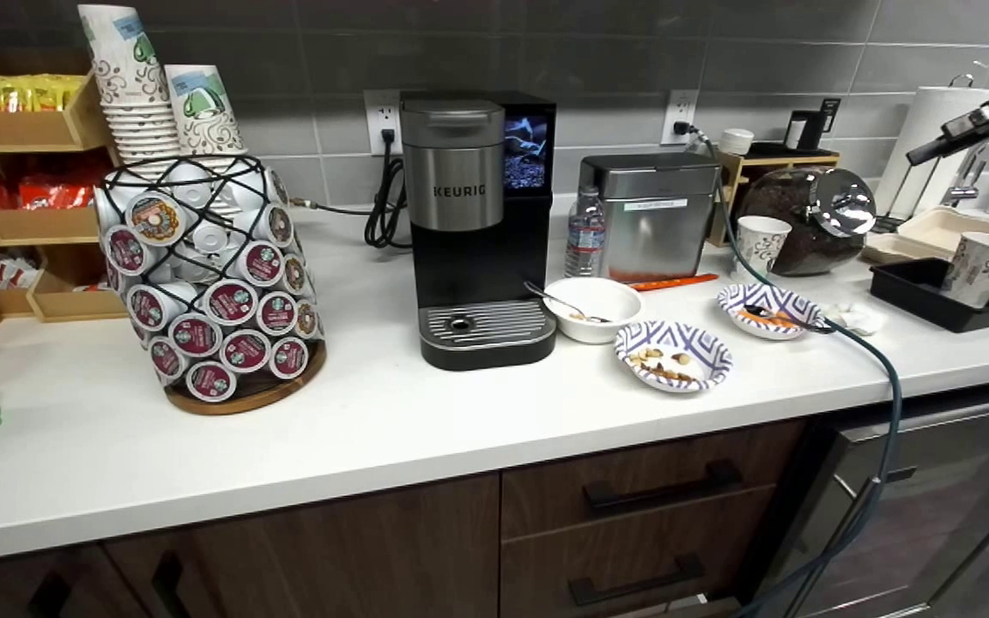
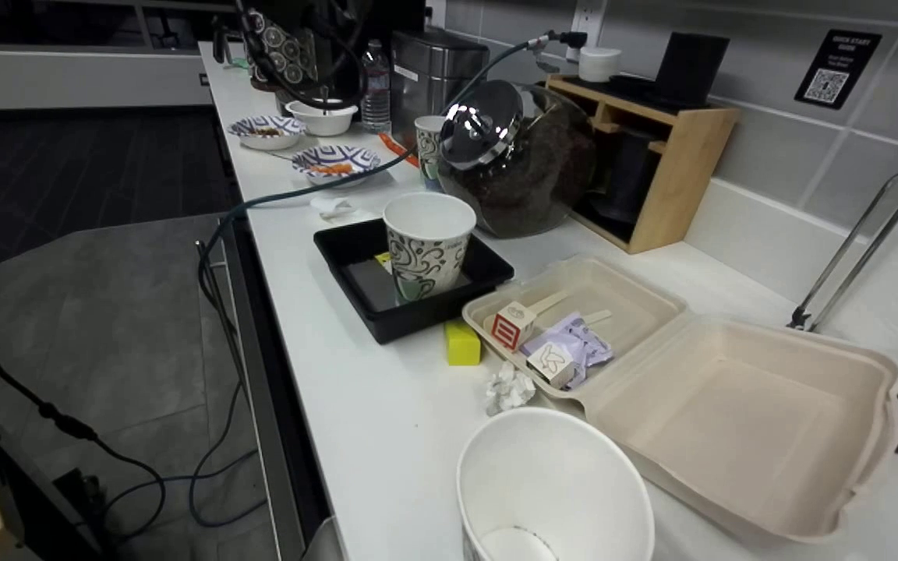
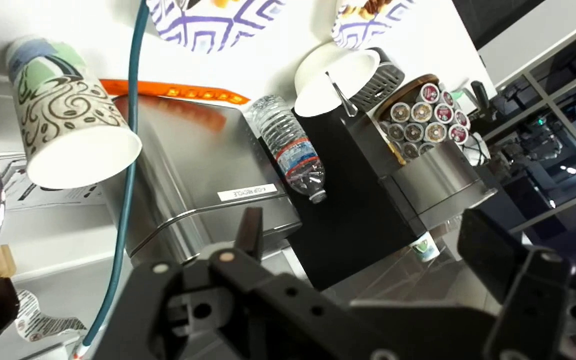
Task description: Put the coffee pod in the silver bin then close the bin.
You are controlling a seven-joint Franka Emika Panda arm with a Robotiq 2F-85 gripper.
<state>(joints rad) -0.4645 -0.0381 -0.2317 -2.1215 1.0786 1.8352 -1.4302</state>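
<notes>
The silver bin [image 1: 670, 227] stands against the wall between the coffee machine and a glass jar, its flat lid down. In the wrist view the same silver bin [image 3: 203, 160] carries a white K-cup recycle label. Several coffee pods [image 1: 231, 301] fill a wire rack at the left of the counter; which one the task means I cannot tell. My gripper [image 3: 368, 240] is open, with nothing held between its widely parted fingers. In an exterior view its dark fingers [image 1: 962, 136] hang in the air at the right edge, well away from the rack.
A water bottle [image 1: 585, 236] and the coffee machine [image 1: 460, 180] stand beside the bin. A teal hose [image 3: 130, 165] crosses in front of it, near a paper cup [image 3: 75, 115]. Bowls [image 1: 675, 356], a glass jar [image 2: 527, 164], a black tray [image 2: 387, 312] and a takeaway box [image 2: 730, 421] occupy the counter.
</notes>
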